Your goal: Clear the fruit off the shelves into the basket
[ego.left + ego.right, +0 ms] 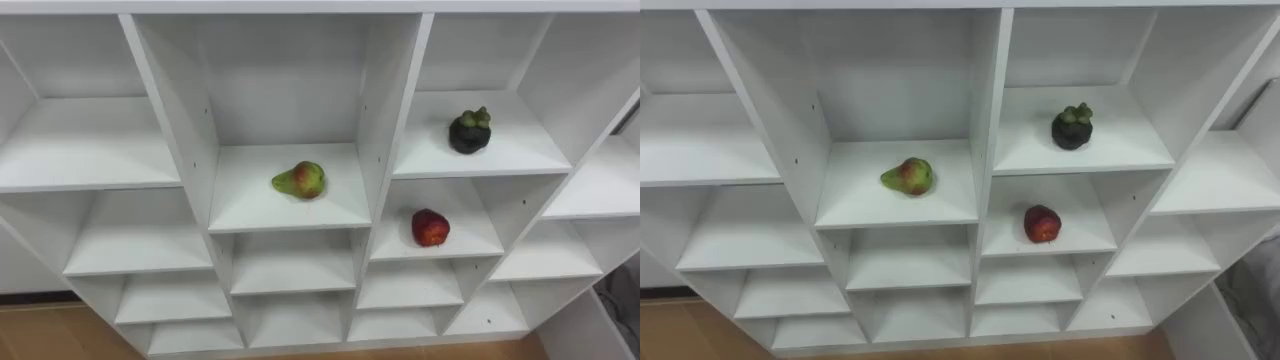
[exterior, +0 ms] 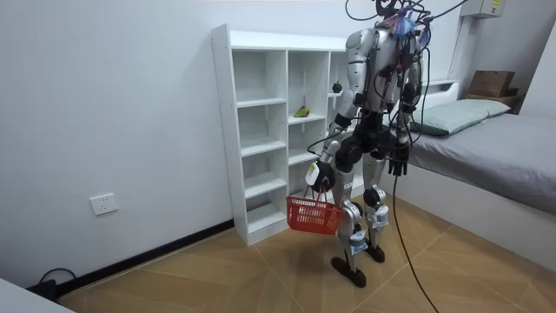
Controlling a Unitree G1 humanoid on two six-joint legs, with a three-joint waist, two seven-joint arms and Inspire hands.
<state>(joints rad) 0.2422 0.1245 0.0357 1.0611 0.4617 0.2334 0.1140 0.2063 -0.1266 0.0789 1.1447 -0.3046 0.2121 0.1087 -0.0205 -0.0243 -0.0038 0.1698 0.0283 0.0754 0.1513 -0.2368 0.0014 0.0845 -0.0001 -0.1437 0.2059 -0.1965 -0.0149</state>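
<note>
**Shelf holds three fruits, basket hangs from left hand**

Shelf (image 1: 390, 120), white, open compartments, fills the eye views head-on. Pear (image 1: 300, 180), green with a red blush, lies on its side in the middle column, near the middle of its board. Mangosteen (image 1: 469, 131), dark with a green cap, sits upright one column to the right, on a slightly higher board. Red fruit (image 1: 430, 228) sits in the compartment directly below the mangosteen. All three are well apart, and no hand touches any of them.

Room view: robot stands upright facing the shelf, close to it. Left hand (image 2: 318, 174) is low, fingers curled round the handle of a red basket (image 2: 313, 215) hanging at knee height. Right hand (image 2: 398, 163) hangs at its side, fingers loose and straight, holding nothing. Bed (image 2: 495, 139) stands at the room view's right.
</note>
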